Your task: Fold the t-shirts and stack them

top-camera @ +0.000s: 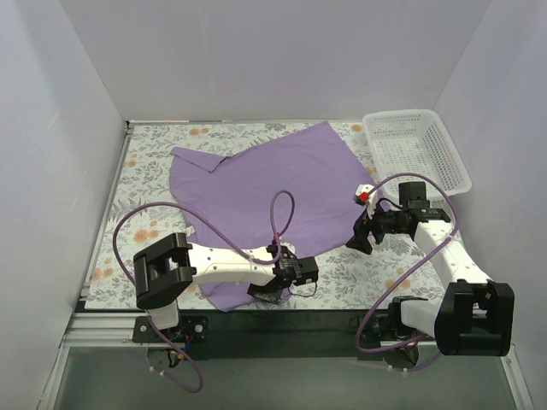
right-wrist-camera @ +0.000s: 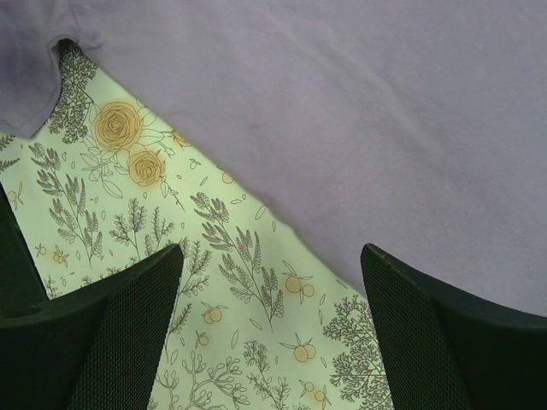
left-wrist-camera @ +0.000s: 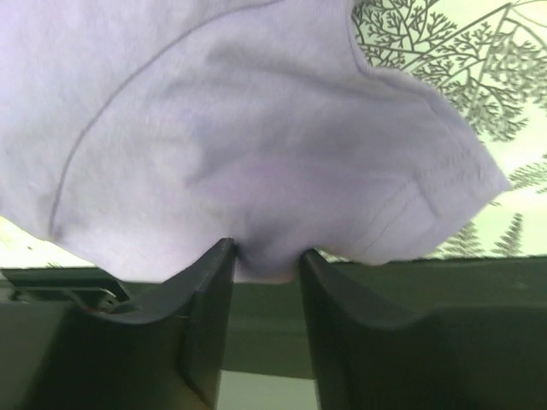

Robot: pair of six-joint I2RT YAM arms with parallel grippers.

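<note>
While the lavender t-shirt (top-camera: 273,184) lies spread and unfolded over the floral tablecloth (top-camera: 359,273), one sleeve (top-camera: 201,158) pointing to its far left, the left gripper (top-camera: 272,293) sits low at the shirt's near edge, where a tongue of cloth reaches toward the arm bases. In the left wrist view its two dark fingers (left-wrist-camera: 201,290) have drawn in on a small pinch of that purple cloth: the fabric dips down and fills the narrow gap between the tips, touching both, so the claw stands partly closed and is still closing on the shirt. A stitched hem (left-wrist-camera: 436,184) runs just to the right of the pinch, and past the hem the leafy print of the tablecloth shows. The right gripper (top-camera: 363,232) hangs just beside the shirt's right edge, over bare tablecloth. Its wrist view shows the claw spread wide, with only orange flowers and sprigs of the print between the fingers (right-wrist-camera: 128,325) and nothing in its hold; the shirt's edge runs on a slant just beyond the fingertips, apart from them. A white mesh basket (top-camera: 453,158) stands to the far right of the shirt, close to its right corner.
</note>
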